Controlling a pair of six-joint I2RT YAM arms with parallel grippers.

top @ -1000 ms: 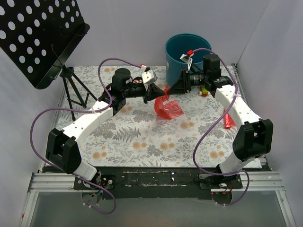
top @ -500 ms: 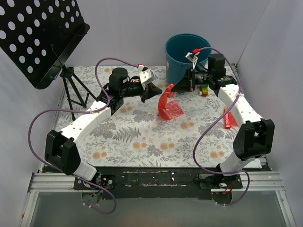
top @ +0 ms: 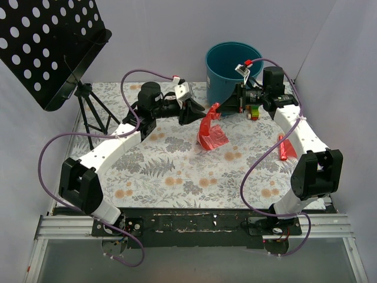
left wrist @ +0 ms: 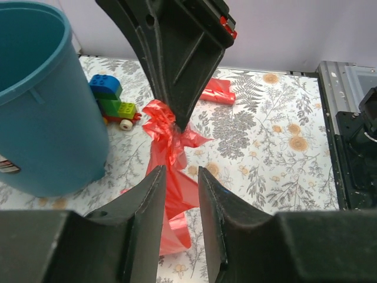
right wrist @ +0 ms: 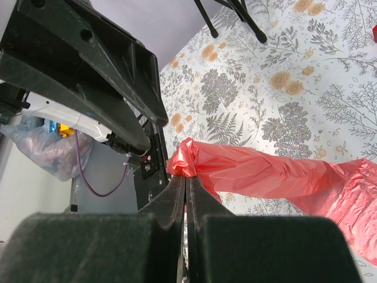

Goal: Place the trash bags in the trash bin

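Note:
A red-pink trash bag [top: 210, 134] is lifted by its bunched top, its lower part resting on the floral table. My right gripper [top: 217, 108] is shut on that bunched top, which shows in the right wrist view [right wrist: 265, 174] at my fingertips [right wrist: 179, 184]. My left gripper [top: 197, 114] is open and empty just left of the bag; in the left wrist view [left wrist: 181, 172] the bag [left wrist: 171, 177] shows through the gap. The teal trash bin [top: 227, 69] stands upright right behind, also in the left wrist view [left wrist: 41, 118]. A second red bag [top: 285, 147] lies at the right [left wrist: 217, 91].
A small toy of coloured bricks on wheels [top: 254, 112] sits beside the bin [left wrist: 112, 101]. A black perforated music stand [top: 50, 44] on a tripod [top: 94, 115] occupies the back left. White walls close in the table on three sides.
My right gripper has shut and moved slightly right, holding the bag's top up so the bag hangs stretched. My left gripper has shifted slightly right and is opening.

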